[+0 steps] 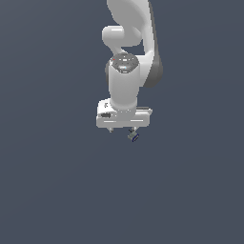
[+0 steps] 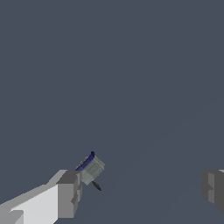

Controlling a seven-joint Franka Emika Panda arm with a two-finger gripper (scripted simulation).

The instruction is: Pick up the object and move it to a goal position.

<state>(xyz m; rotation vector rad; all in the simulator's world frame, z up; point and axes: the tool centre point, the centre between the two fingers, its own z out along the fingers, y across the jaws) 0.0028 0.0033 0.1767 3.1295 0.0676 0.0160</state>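
Flat, even simulator lighting in both views; dim slate-blue background with almost no gradient. Bright specular glare on the arm (image 1: 125, 71) at the metallic joint cap, white shells lit from the front, darker grey shading down the exterior view's right flank. No clear cast shadow seen in the exterior view. Low-resolution render, jagged aliased edges, small details by the gripper (image 1: 121, 129) mushy. No motion blur, no lens distortion at the edges.

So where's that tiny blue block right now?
In the exterior view the block sits just under the robot's hand, toward the exterior view's right; the wrist view shows it against one finger.
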